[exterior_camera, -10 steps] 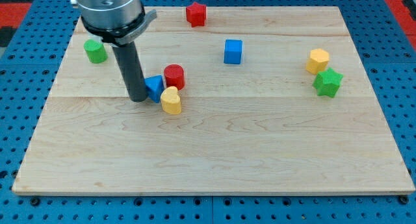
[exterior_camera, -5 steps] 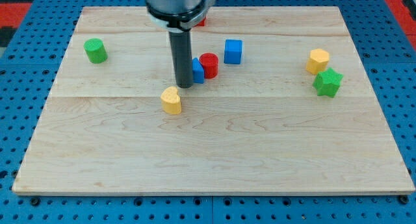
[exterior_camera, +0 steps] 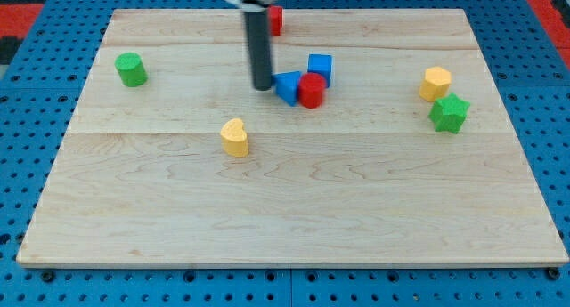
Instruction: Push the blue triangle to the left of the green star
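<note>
The blue triangle (exterior_camera: 288, 86) lies on the wooden board near the top middle, touching a red cylinder (exterior_camera: 312, 91) on its right. My tip (exterior_camera: 262, 86) stands just to the left of the blue triangle, close to it or touching it. The green star (exterior_camera: 449, 113) sits far off at the view's right, below a yellow hexagon (exterior_camera: 435, 82). A blue cube (exterior_camera: 320, 68) stands right behind the triangle and the red cylinder.
A yellow heart-shaped block (exterior_camera: 235, 137) lies below and left of my tip. A green cylinder (exterior_camera: 131, 69) sits at the view's left. A red block (exterior_camera: 274, 20) at the top edge is partly hidden behind the rod.
My tip has moved right and up, pushing the blue triangle and red cylinder along toward the blue cube. The yellow heart stayed behind.
</note>
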Tool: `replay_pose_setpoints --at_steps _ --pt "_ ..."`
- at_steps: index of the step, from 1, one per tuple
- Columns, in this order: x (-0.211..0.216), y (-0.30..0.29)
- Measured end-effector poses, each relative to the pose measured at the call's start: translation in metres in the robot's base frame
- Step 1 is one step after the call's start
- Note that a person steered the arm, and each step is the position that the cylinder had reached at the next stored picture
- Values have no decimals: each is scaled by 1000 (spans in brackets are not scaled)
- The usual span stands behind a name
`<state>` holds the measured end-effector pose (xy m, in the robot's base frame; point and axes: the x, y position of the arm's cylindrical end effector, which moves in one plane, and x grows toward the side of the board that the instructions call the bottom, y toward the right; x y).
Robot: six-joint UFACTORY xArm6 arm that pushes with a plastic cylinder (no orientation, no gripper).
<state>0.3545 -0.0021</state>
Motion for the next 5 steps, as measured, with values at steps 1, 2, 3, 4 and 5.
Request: replay_pose_setpoints --at_steps 1,2,3,4,5 --pt "5 66" --pt "20 99" --pt "20 128" --pt "22 157" --pt "21 145"
